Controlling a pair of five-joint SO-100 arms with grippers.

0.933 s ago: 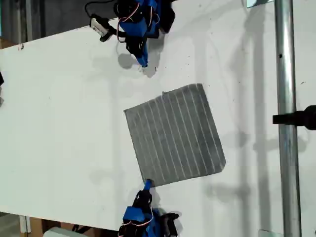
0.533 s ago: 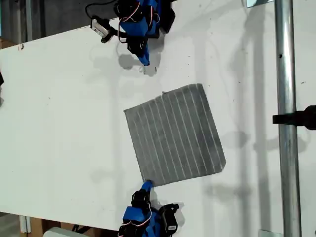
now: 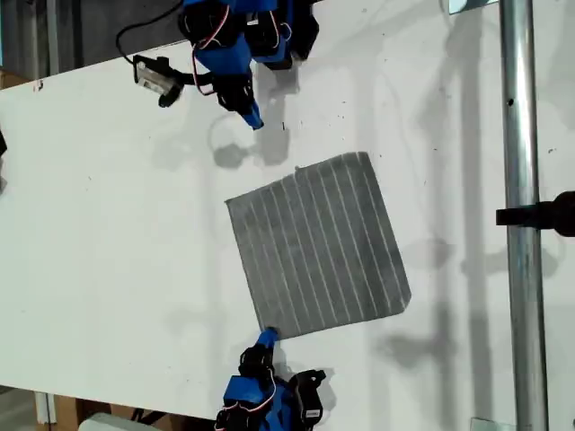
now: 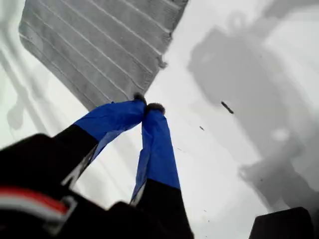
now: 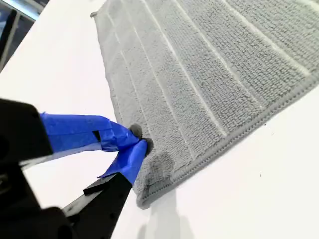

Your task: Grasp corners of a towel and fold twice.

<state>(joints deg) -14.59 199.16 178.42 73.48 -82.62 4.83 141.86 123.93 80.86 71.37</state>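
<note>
Folding has not begun: the towel [image 3: 316, 247] lies flat, unfolded, mid-table [image 3: 108, 251]. My first gripper [image 4: 147, 108] hovers near one far corner, tips together, holding nothing. My second gripper [image 5: 135, 142] is pinched on the near corner [image 5: 147, 193]. At the exterior view's right, a metal pole [image 3: 521, 215] crosses.

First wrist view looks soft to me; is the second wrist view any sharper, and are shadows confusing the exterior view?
First wrist view: slightly blurred, with big dark arm shadows on the table. Second wrist view: sharp, the towel weave shows clearly. Exterior view: evenly lit, with faint grey shadows near the towel.
</note>
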